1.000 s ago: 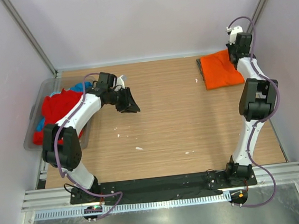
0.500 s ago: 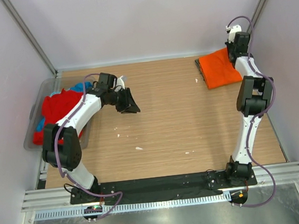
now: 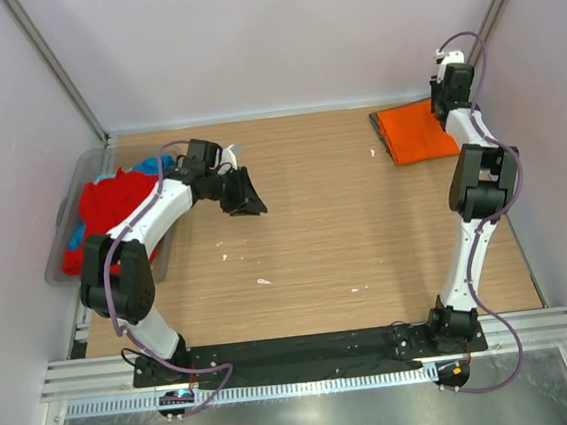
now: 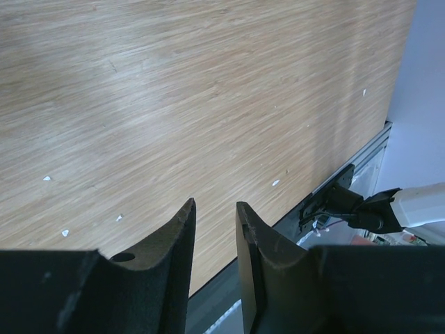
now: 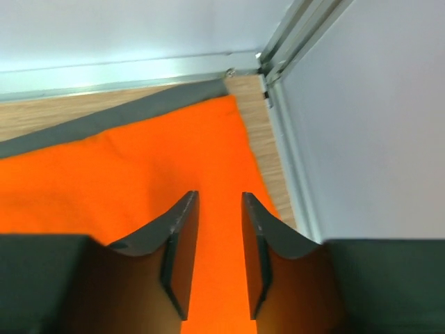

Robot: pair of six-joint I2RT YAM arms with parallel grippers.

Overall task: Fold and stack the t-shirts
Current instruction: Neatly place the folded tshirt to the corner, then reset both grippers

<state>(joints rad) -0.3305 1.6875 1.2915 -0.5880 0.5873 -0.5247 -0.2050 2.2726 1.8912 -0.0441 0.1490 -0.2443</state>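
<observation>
The right gripper [image 5: 217, 197] hangs over the orange t-shirt [image 3: 412, 136] in the table's [image 3: 345, 227] far right corner. Its fingers are apart and hold nothing. The left gripper [image 4: 214, 205] is the same.

The top camera hangs high above and behind the arm bases, looking down and away over the whole surface [image 3: 315, 229], out to the far wall. The left wrist camera sits just behind the left arm's fingers [image 4: 174, 243] and looks low along them across bare wood towards the near right. There it catches the right arm's base [image 4: 334, 203], which the top view also shows. The right wrist camera rides close behind the right arm's fingers [image 5: 179, 236], pointing at a shallow slant towards the far right corner. The orange t-shirt [image 5: 139, 174] fills most of its frame, below the corner post [image 5: 292, 31]. The top view shares this corner too.
</observation>
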